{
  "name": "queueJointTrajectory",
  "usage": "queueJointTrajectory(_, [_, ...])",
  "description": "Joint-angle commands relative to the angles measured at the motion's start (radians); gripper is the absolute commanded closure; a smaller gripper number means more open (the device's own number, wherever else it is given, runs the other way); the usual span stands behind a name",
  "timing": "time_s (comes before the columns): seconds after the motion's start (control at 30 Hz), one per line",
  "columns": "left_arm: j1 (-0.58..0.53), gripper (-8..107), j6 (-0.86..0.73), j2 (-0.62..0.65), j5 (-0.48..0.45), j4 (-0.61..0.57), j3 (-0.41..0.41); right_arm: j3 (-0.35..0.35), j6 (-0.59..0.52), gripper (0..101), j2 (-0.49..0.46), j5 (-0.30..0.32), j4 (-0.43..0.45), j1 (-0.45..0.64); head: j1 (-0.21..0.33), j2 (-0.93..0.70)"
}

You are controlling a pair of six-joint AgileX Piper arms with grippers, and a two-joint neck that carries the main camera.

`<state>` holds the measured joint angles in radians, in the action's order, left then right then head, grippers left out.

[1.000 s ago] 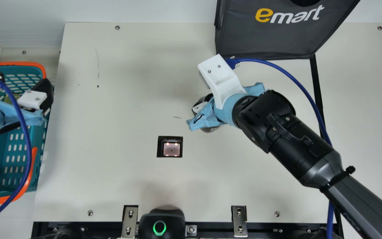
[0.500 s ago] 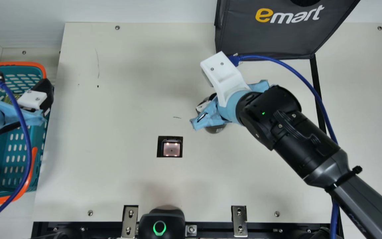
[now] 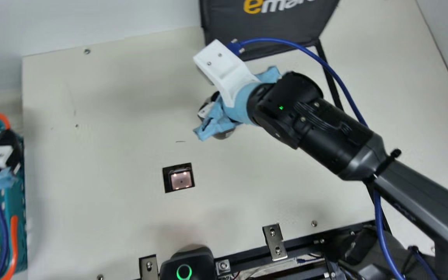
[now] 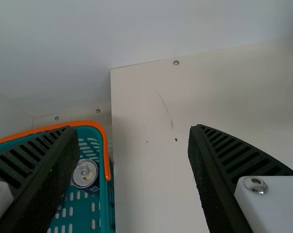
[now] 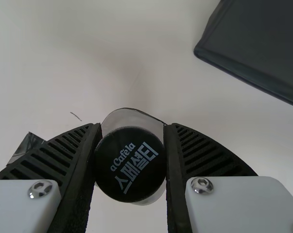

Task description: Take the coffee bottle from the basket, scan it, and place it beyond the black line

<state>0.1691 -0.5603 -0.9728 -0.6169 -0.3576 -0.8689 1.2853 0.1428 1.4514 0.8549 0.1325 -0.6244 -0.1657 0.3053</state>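
Bottle (image 3: 224,135) sits mid-frame in the main view, pinched in the right claw (image 5: 132,127) around its cap (image 5: 130,167), probably so it can stand upright past the black line (image 3: 333,91). Left claw (image 4: 134,128), spread, waits by the basket (image 4: 107,160), left edge.

Main view: we see coffee bottle (image 3: 224,134) mostly hidden under blue wrap (image 3: 217,121); bag (image 3: 265,25) cut off by top edge, basket (image 3: 21,241) by left edge. Print (image 3: 404,212) on right arm (image 3: 422,194) blurred for us.
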Motion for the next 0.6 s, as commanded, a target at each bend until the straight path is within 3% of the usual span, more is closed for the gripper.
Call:
queueJointTrajectory(0.0, [0.0, 9, 0.0, 0.0, 0.0, 0.0, 0.0, 0.003, 0.001, 101, -0.005, 0.002, 0.002, 0.008, 0.027, 0.071])
queueJointTrajectory(0.57, [0.0, 9, 0.0, 0.0, 0.0, 0.0, 0.0, 0.022, -0.02, 101, -0.047, 0.037, 0.0, 0.152, 0.027, 0.071])
